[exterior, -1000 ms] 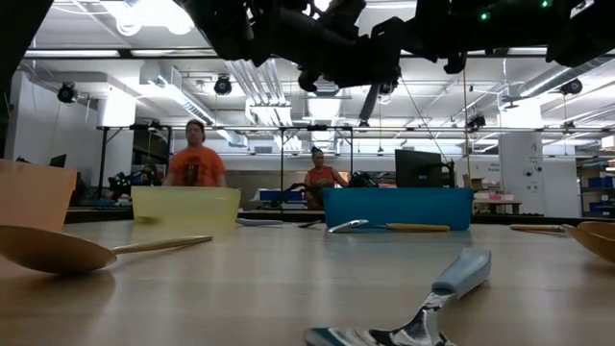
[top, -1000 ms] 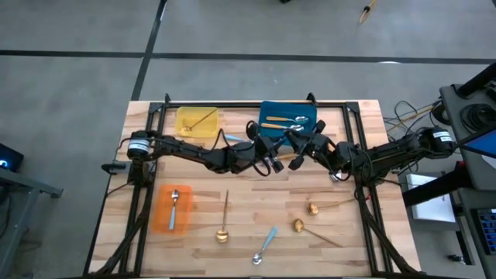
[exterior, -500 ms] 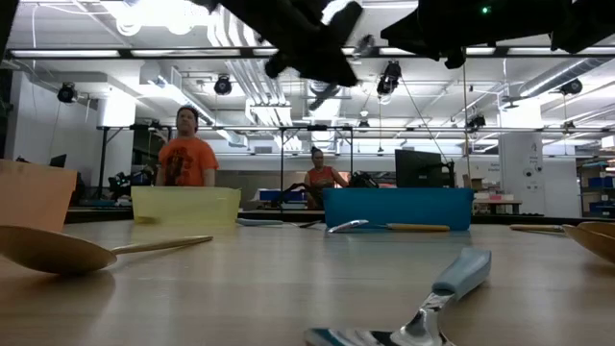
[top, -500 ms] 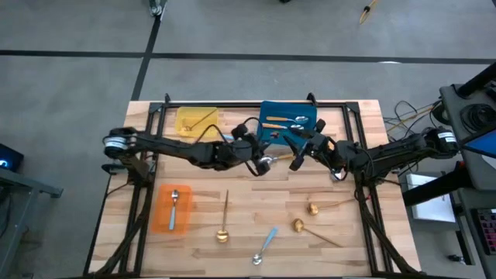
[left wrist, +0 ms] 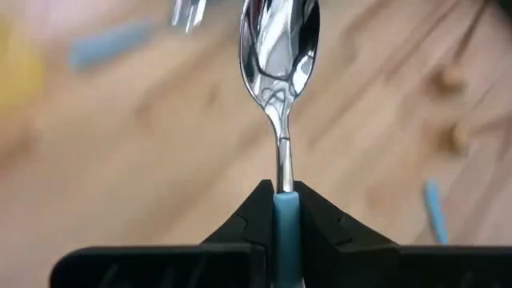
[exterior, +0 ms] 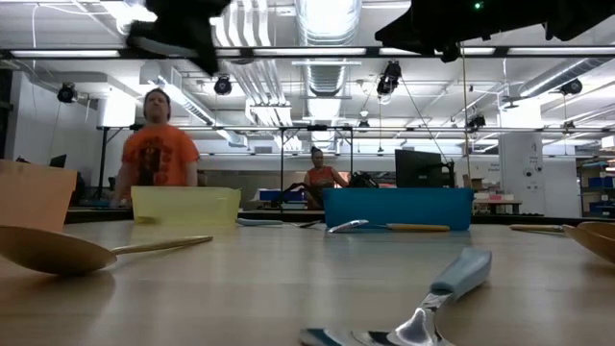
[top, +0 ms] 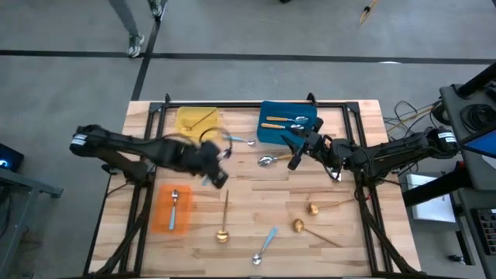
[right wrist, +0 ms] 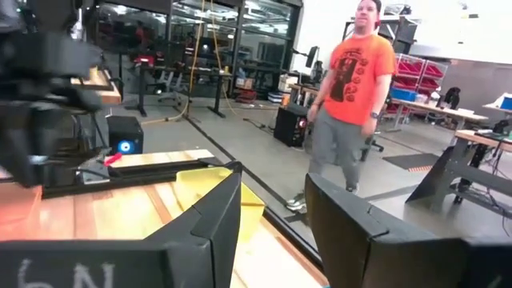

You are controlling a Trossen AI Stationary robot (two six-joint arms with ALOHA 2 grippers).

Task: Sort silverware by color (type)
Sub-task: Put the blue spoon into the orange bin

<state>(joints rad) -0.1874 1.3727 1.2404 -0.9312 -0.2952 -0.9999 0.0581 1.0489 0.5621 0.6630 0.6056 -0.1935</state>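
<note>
L claw (left wrist: 285, 232) gripping blue-handled spoon (left wrist: 280, 48), above table (top: 364, 232)

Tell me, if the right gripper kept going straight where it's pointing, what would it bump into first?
Probably nothing on the table. The open right gripper points over the yellow tray and past the table's edge, toward the floor near a walking person. Depth is hard to judge.

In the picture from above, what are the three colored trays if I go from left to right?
Orange tray → yellow tray → blue tray.
</note>
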